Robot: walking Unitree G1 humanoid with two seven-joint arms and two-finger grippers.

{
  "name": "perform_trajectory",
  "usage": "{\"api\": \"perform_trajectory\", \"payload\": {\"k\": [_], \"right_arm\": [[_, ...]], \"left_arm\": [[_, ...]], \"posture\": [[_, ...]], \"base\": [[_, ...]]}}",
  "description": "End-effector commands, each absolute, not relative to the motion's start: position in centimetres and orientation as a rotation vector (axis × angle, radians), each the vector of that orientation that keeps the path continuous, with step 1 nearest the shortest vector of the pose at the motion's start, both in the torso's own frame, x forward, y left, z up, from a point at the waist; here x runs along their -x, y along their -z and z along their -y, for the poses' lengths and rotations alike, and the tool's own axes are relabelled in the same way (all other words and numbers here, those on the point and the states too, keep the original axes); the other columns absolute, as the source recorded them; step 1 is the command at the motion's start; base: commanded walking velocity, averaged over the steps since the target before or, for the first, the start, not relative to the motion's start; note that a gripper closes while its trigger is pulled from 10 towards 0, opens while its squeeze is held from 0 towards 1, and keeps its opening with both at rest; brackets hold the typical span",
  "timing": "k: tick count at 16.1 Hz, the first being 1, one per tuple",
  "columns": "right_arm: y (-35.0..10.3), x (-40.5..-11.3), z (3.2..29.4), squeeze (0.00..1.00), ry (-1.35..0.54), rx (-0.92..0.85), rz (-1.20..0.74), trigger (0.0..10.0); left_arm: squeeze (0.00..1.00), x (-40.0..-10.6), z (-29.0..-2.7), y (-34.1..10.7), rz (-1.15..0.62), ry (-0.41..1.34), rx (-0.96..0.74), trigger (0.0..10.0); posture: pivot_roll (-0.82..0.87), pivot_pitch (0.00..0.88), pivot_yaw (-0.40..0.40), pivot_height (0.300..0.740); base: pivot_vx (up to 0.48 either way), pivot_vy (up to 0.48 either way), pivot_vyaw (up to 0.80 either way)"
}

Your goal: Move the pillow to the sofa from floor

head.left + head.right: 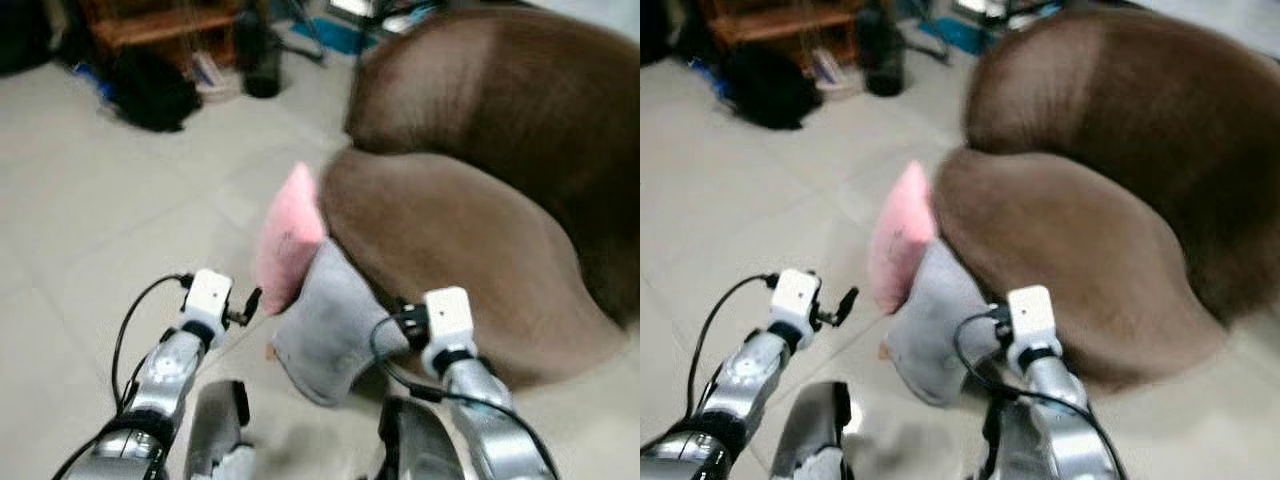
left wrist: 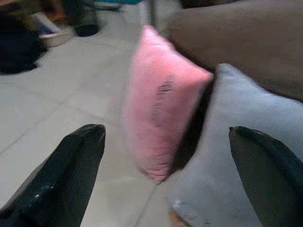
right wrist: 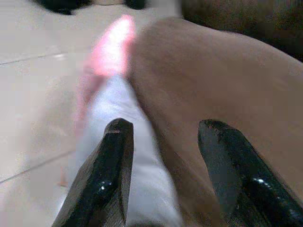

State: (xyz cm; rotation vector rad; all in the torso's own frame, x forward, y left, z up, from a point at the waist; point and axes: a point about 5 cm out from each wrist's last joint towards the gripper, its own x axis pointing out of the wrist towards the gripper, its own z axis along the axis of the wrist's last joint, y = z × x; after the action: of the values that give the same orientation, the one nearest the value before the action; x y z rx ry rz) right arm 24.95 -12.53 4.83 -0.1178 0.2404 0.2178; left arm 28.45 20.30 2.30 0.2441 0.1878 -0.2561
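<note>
Both of my arms reach forward over the tiled floor [image 1: 90, 230]. On my left pincer [image 2: 165, 175] the two black fingers are spread wide, with nothing between them, and they point at the pink pillow [image 2: 158, 101]. On my right pincer [image 3: 163, 175] the fingers also stand apart, empty, hovering over the grey pillow [image 3: 113, 118] and the edge of the sofa's seat.

Just ahead, the grey pillow stands on the floor and leans against the front of the brown sofa [image 1: 450, 220]. The pink pillow stands on edge just behind it, touching both it and the sofa's near corner.

Farther off, across the floor, a black bag [image 1: 150, 90] lies before a wooden shelf [image 1: 160, 25], with a dark bin [image 1: 262, 60] beside it.
</note>
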Motion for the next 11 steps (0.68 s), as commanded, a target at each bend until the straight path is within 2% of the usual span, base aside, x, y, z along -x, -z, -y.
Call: {"api": "perform_trajectory", "payload": {"k": [1, 3, 5, 8, 11], "right_arm": [[-5.1, -25.3, 12.0, 0.0, -0.244, 0.128, -0.221, 10.0], [-5.1, -25.5, 11.9, 0.0, -0.246, 0.137, -0.219, 10.0], [-5.1, -25.9, 12.3, 0.0, -0.196, 0.081, -0.227, 10.0], [-4.6, -26.0, 12.4, 0.0, -0.175, 0.114, -0.256, 10.0], [-4.2, -26.0, 12.2, 0.0, -0.172, 0.097, -0.272, 10.0]], "left_arm": [[0.66, -27.9, -20.5, -2.5, -0.147, 0.26, -0.253, 10.0], [0.66, -27.0, -20.5, -2.4, -0.123, 0.261, -0.254, 10.0], [0.65, -26.8, -20.4, -2.6, -0.105, 0.26, -0.257, 10.0], [0.65, -27.4, -19.9, -2.9, -0.12, 0.285, -0.268, 10.0], [0.66, -28.0, -19.8, -4.4, -0.098, 0.299, -0.273, 10.0]], "posture": [[0.18, 0.079, -0.088, 0.566], [0.19, 0.077, -0.095, 0.566], [0.19, 0.073, -0.096, 0.566], [0.19, 0.074, -0.094, 0.566], [0.19, 0.081, -0.094, 0.566]], "base": [[0.251, 0.0, 0.8], [0.249, 0.0, 0.8], [0.244, 0.0, 0.0], [0.244, 0.0, 0.0], [0.0, 0.0, 0.0]]}}
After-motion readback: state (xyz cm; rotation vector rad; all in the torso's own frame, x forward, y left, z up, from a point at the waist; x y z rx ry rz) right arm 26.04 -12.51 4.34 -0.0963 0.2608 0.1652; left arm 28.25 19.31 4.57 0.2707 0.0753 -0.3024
